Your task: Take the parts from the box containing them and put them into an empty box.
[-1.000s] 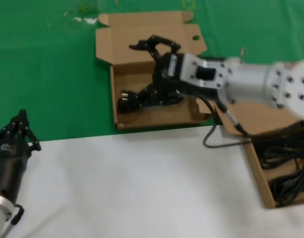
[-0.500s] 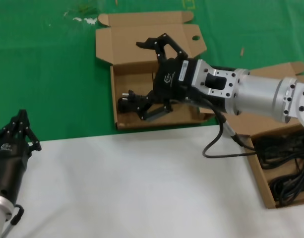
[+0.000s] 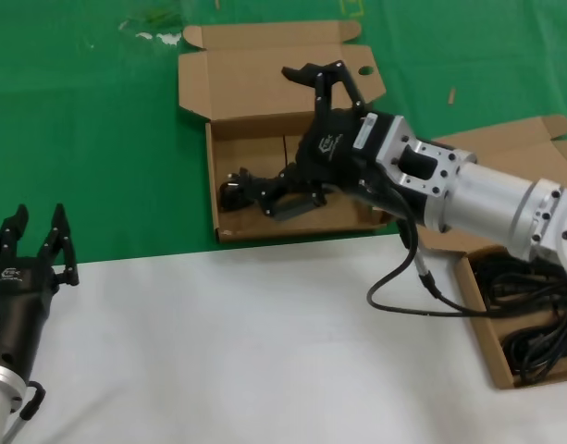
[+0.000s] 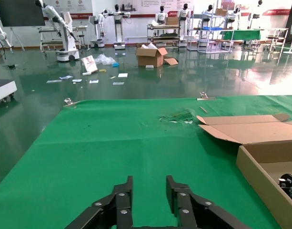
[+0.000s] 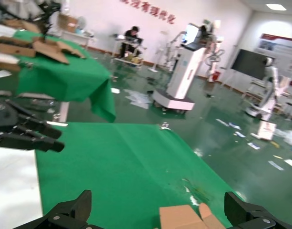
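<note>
The holed-flap empty box [image 3: 265, 83] lies open on the green cloth, and one black power cord [image 3: 239, 190] rests inside it at its left end. My right gripper [image 3: 283, 143] hovers open over that box, holding nothing, one finger above the lid and the other beside the cord. The right wrist view shows its spread fingertips [image 5: 84, 202] with a cardboard flap [image 5: 184, 217] between them. The box containing the parts [image 3: 482, 338] sits at the right edge with several cords [image 3: 537, 342] in it, partly hidden by my right arm. My left gripper [image 3: 35, 242] waits open at the lower left.
A white surface [image 3: 218, 351] covers the near half and green cloth [image 3: 80, 139] the far half. The robot's thin black cable [image 3: 403, 296] loops over the white surface. In the left wrist view my left gripper [image 4: 149, 188] faces open green cloth, with the holed box at the right edge.
My right gripper has drawn back to the right and up from the cord, which stays lying in the box. My left gripper's fingers have spread apart.
</note>
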